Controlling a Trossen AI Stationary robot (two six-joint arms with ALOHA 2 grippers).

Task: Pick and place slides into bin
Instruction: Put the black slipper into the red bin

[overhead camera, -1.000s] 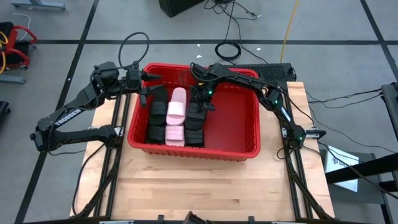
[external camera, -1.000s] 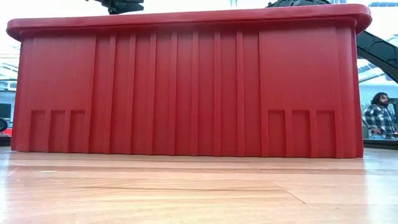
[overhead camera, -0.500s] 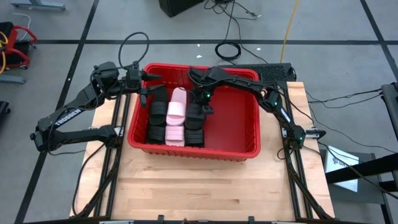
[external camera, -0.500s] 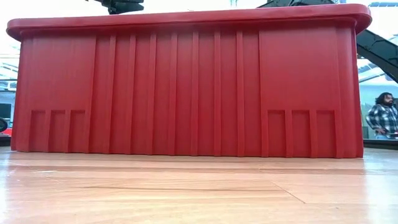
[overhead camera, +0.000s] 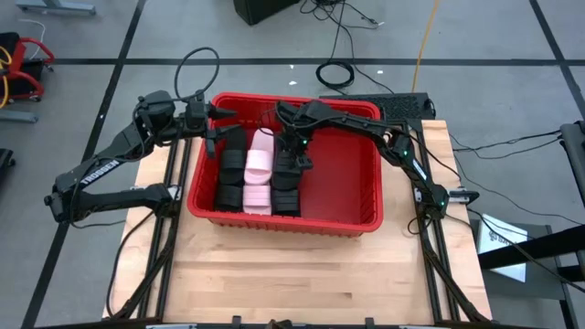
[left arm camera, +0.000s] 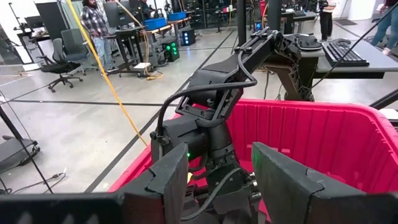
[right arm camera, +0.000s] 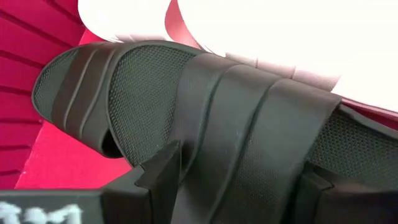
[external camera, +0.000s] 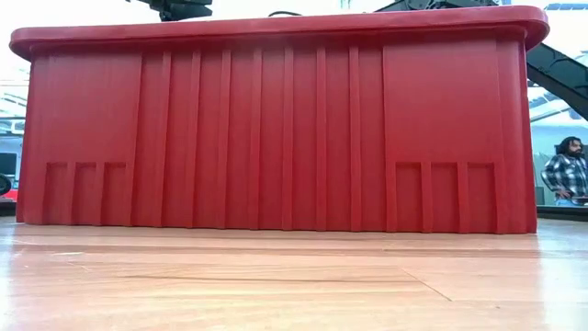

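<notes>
The red bin (overhead camera: 285, 222) stands on the wooden table and fills the low view (external camera: 276, 138). Inside it, slides lie in three rows: black ones at the left (overhead camera: 230, 169), pale pink ones in the middle (overhead camera: 259, 169) and black ones to their right (overhead camera: 286, 183). My right gripper (overhead camera: 297, 155) reaches slanting down into the bin. Its open fingers (right arm camera: 233, 180) stand on either side of the strap of a black slide (right arm camera: 249, 118) in the right row. My left gripper (overhead camera: 218, 114) hangs open (left arm camera: 217, 183) over the bin's far left corner and holds nothing. My right gripper comes at the black slide from above at a slant, one finger on each side of its wide strap (right arm camera: 205, 162). I cannot tell whether the fingers touch the strap. The slide lies on the other slides in the bin.
Bare wooden table (overhead camera: 302, 274) lies between the bin and the near edge. Cables (overhead camera: 336, 71) run over the floor behind the table. People stand in the room beyond (external camera: 562, 170). My right arm (left arm camera: 230, 93) shows close in front of my left gripper.
My right gripper has turned at the wrist above the right row of black slides. The slides in the bin lie as before.
</notes>
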